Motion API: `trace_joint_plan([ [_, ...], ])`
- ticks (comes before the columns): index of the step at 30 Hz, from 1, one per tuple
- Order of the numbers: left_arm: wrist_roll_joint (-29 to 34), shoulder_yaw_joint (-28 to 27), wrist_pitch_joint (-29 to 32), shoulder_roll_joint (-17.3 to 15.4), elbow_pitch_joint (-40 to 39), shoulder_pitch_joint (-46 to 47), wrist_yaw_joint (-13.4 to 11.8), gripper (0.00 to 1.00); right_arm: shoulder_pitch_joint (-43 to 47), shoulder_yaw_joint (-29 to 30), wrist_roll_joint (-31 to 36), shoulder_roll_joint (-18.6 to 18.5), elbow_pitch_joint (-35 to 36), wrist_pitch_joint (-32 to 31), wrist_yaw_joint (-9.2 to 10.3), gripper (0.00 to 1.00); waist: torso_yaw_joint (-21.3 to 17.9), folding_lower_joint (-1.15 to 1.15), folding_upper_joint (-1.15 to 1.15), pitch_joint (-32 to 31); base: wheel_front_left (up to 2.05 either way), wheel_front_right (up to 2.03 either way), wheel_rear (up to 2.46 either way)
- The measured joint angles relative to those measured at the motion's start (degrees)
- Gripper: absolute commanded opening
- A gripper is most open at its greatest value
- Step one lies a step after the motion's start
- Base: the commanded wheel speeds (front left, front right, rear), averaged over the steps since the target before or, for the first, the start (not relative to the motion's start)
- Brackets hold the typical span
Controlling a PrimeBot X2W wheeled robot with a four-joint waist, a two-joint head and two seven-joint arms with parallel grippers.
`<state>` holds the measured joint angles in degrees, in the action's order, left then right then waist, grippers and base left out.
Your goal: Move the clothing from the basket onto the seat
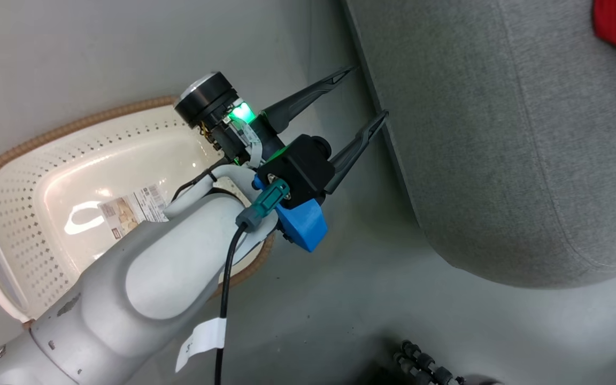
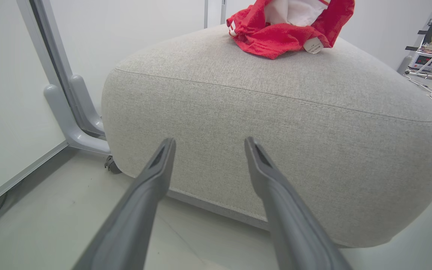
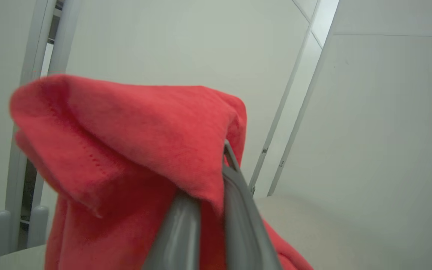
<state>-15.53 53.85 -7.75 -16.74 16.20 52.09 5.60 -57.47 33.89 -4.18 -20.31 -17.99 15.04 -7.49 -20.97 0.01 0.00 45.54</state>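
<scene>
Pale grey floor (image 1: 340, 299) ran between the basket (image 1: 72, 125) at nine o'clock and the seat (image 1: 500, 160) at three in my head view. I had the left gripper (image 1: 368, 91) over that strip, its jaws spread wide and holding nothing, tips pointing at the seat's side and near it. Through the left wrist camera, one red garment (image 2: 276, 37) lay bunched on top of the seat at one o'clock, well beyond the open jaws. The right gripper (image 3: 208, 180) had its jaws narrow, pinched on the second garment (image 3: 126, 131), which draped over the tips and hung toward seven o'clock. The basket's bottom showed its label sticker (image 1: 134, 206).
</scene>
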Motion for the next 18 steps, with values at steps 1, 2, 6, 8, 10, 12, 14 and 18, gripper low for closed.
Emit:
trace_joint_plan([
  [1, 0.00, -0.08, 0.04, -0.24, -0.24, 0.02, -0.03, 1.00, 0.26, 0.11, 0.63, 0.08, -1.65, 0.01, 0.00, 0.00, 0.06, 0.00, 0.00, 0.62, 0.00, 0.00, 0.00],
  [2, -0.01, -0.11, 0.12, -0.48, -0.45, 0.03, -0.12, 1.00, 0.60, 0.30, 1.19, 0.38, -3.46, 0.00, 0.00, 0.00, 0.11, 0.00, 0.00, 1.13, 0.00, 0.00, 0.00],
  [6, -0.02, 0.03, 0.43, -0.98, -1.18, -0.03, -0.53, 1.00, 1.93, 1.91, 2.43, 2.83, -7.50, 0.00, 0.00, 0.00, 0.30, 0.00, 0.00, 2.15, 0.00, 0.00, 0.00],
  [8, -0.04, 0.22, 0.56, -1.15, -1.41, -0.12, -0.56, 1.00, 2.91, 2.27, 3.35, 4.19, -9.33, 0.01, 0.00, 0.00, 0.39, 0.00, 0.00, 2.24, 0.00, 0.00, 0.00],
  [10, -0.09, 0.38, 0.59, -1.29, -1.55, -0.24, -0.58, 1.00, 4.17, 2.50, 4.21, 5.67, -11.22, -0.01, 0.00, 0.00, 0.53, 0.00, 0.00, 2.24, 0.00, 0.00, 0.00],
  [12, -0.14, 0.52, 0.60, -1.36, -1.66, -0.36, -0.59, 1.00, 5.10, 2.35, 5.14, 6.72, -12.47, -0.01, 0.00, 0.00, 0.63, 0.00, 0.00, 2.11, 0.00, 0.00, 0.00],
  [14, -0.21, 0.55, 0.60, -1.48, -1.74, -0.40, -0.69, 1.00, 5.51, 2.44, 5.60, 7.51, -13.13, 0.00, 0.00, 0.00, 0.70, 0.00, 0.00, 1.87, 0.00, 0.00, 0.00],
  [18, -0.83, 0.76, 0.41, -1.55, -1.41, -1.30, -1.02, 1.00, 6.79, 2.80, 6.42, 8.44, -14.56, 0.00, 0.00, 0.00, 0.85, -0.01, 0.00, 0.51, 0.00, 0.00, 0.00],
])
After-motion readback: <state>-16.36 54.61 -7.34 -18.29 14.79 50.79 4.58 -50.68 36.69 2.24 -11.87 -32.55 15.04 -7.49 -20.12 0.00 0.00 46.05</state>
